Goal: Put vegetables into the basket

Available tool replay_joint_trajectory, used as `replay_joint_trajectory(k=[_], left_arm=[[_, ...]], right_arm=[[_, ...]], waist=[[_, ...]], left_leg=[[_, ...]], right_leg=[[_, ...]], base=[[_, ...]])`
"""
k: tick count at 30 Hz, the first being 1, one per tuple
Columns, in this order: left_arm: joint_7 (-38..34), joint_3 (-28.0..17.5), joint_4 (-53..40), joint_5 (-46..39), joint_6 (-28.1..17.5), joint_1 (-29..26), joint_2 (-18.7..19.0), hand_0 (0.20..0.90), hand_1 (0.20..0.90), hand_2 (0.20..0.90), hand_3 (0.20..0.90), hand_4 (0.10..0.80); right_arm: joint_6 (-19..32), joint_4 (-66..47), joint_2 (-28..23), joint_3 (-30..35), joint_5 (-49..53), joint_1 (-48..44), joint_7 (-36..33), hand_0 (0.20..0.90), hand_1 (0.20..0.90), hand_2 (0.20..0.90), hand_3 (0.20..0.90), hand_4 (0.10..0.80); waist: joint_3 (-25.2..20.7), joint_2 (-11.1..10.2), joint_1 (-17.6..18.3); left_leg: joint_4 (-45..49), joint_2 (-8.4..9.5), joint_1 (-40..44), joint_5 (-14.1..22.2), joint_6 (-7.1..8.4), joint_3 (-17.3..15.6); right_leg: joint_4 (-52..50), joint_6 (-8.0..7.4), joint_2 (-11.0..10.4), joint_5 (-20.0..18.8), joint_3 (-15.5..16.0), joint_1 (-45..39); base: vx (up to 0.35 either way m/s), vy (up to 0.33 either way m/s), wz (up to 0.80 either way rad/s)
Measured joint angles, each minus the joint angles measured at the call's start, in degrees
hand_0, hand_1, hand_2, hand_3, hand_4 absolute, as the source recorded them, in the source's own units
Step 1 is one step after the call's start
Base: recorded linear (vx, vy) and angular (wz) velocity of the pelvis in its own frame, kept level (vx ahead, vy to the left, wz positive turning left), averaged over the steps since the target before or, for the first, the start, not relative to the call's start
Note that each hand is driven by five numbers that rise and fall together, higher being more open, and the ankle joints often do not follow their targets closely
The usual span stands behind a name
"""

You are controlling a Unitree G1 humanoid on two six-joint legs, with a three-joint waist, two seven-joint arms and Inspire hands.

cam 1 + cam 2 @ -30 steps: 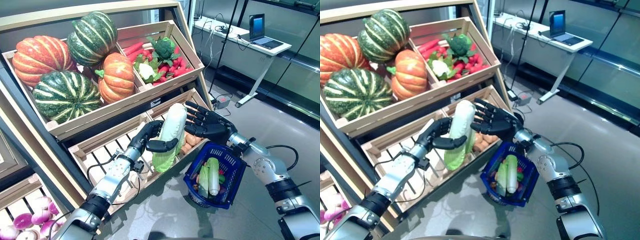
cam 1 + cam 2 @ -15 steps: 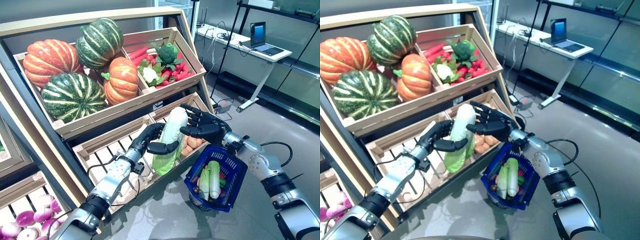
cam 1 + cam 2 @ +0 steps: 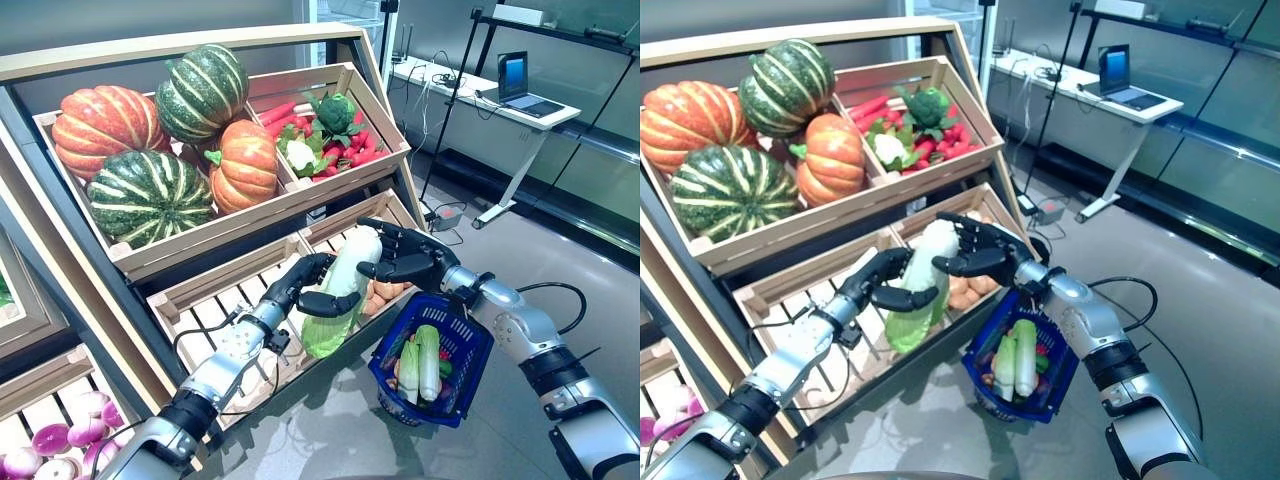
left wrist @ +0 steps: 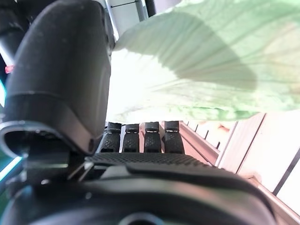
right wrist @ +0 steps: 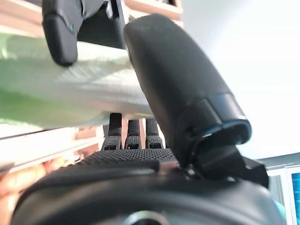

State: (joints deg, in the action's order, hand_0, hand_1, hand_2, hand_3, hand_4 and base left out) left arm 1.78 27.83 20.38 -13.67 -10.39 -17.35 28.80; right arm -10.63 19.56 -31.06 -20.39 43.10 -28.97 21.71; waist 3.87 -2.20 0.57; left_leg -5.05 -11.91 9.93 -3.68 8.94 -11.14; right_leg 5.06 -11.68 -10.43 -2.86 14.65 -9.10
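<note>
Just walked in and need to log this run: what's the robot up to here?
It is moving a napa cabbage from the wooden produce stand toward the blue basket. The left hand is curled round the cabbage's middle, and the right hand is closing on its white end. The basket stands under the right arm, below the cabbage, already holding similar greens.

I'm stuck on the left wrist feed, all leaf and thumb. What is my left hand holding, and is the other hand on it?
Observer: The left hand grips a napa cabbage, thumb across its middle. The right hand closes on its white top end.
Operator: Where's the basket?
Observer: The blue basket stands under the right forearm, below and beside the cabbage.
Operator: Anything in it?
Observer: Yes, two pale green leafy vegetables stand inside, with something red beside them.
</note>
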Motion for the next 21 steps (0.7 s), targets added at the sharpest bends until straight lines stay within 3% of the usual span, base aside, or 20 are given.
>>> replay_joint_trajectory(k=[16,18,19,21], left_arm=[[-0.2,0.2,-0.1,0.6,0.2,0.0,0.0,0.300,0.300,0.300,0.300,0.400],[-0.2,0.2,-0.1,0.6,0.2,0.0,-0.1,0.764,0.764,0.764,0.764,0.709],[-0.2,0.2,-0.1,0.6,0.2,0.0,-0.1,0.900,0.900,0.900,0.900,0.800],[-0.1,0.2,-0.1,0.6,0.2,0.0,-0.2,0.900,0.900,0.900,0.900,0.800]], right_arm=[[0.1,-1.7,-0.6,-0.7,-2.4,0.0,-2.5,0.300,0.300,0.300,0.300,0.400],[0.0,-1.7,-0.7,-0.7,-2.4,0.0,-2.5,0.300,0.300,0.300,0.300,0.400],[0.0,-1.7,-0.7,-0.7,-2.5,0.0,-2.5,0.300,0.300,0.300,0.300,0.400],[0.1,-2.0,-0.8,-0.7,-2.9,0.0,-2.7,0.300,0.300,0.300,0.300,0.400]], waist=[[-0.2,0.3,0.0],[-0.2,0.4,0.1],[-0.2,0.5,0.1],[-0.2,0.5,0.1]], left_leg=[[0.0,0.01,-0.1,0.0,0.00,0.0],[0.0,0.01,-0.1,0.0,0.00,0.0],[0.0,0.01,-0.1,0.0,0.00,0.0],[0.0,0.00,-0.1,0.0,0.00,-0.1]], right_leg=[[0.0,-0.01,0.0,0.0,0.0,0.1],[0.0,-0.01,0.0,0.0,0.0,0.1],[0.0,-0.01,0.0,0.0,-0.1,0.2],[0.0,-0.01,0.0,0.0,-0.1,0.2]], base=[[0.000,0.000,0.00],[0.000,0.000,0.00],[0.000,0.000,0.00],[-0.016,-0.002,0.00]])
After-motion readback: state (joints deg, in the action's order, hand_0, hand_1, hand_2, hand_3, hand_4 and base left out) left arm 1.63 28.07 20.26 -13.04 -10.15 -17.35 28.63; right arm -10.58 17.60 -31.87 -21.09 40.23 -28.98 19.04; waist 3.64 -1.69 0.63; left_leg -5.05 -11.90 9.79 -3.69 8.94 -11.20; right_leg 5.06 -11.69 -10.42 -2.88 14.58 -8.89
